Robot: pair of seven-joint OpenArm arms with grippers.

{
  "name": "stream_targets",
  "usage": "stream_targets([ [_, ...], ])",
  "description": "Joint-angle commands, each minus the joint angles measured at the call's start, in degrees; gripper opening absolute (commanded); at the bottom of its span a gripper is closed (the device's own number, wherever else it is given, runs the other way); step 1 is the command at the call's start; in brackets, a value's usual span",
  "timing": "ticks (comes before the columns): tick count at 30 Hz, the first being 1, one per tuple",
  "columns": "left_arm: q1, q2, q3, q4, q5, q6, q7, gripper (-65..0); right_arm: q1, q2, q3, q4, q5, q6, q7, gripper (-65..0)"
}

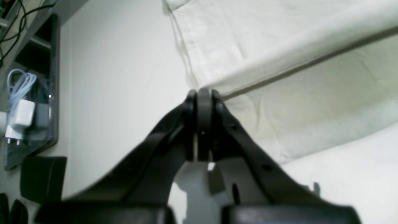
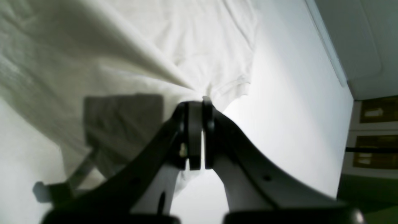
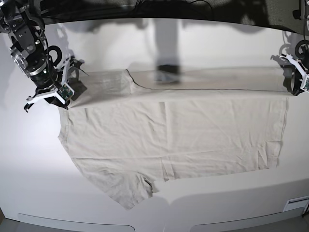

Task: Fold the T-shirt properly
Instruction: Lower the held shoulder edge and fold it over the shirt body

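Fabric lying spread across the white tabletop [image 3: 29, 159], the pale beige T-shirt [image 3: 174, 135] stretching nearly from one side to the other, one sleeve [image 3: 128, 191] pointing toward the near edge, far part lifting off the surface in a taut band between the two arms. Reaching in from the left of the base view, right arm angling down and inward, right gripper [image 3: 64, 99] raised well above the table at the shirt's far corner, fingers [image 2: 194, 118] pressing fully together and pinching a pulled-up peak of cloth beside the hemmed edge. Coming in from the right of that view, left arm showing only its end, left gripper [image 3: 295, 89] hanging at the opposite far corner, fingers [image 1: 203, 102] likewise clamping tight on the fold of the T-shirt, cloth running away from the tips as a long straight ridge
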Motion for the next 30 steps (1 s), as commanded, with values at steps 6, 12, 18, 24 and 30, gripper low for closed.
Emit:
stream_targets([
  [6,-1.8,-1.4,-0.6,-0.2,-0.4,0.8,-1.1,-65.0,2.9,1.1,0.0,-1.2,1.4,-1.1,1.7,-65.0],
  [12,-3.0,-1.6,-0.6,-2.0,-0.4,0.2,-1.4,-65.0,5.7,1.1,-2.4,-1.4,1.3,-1.0,2.1,-65.0],
  [18,-5.4,-1.6,-0.6,-4.5,-0.4,-0.1,-1.4,-65.0,12.4,0.8,-8.8,-6.7,1.3,-1.0,2.1,-65.0],
  [24,-8.4,-1.6,-0.6,-7.9,-0.4,-0.3,-1.6,-65.0,18.9,-1.6,-13.8,-12.4,1.3,-1.1,2.1,-65.0],
  [30,-11.3,-1.6,-0.6,-11.5,0.0,-2.9,-2.6,-65.0,22.3,-2.8,-16.4,-14.5,1.3,-1.1,2.1,-65.0],
])
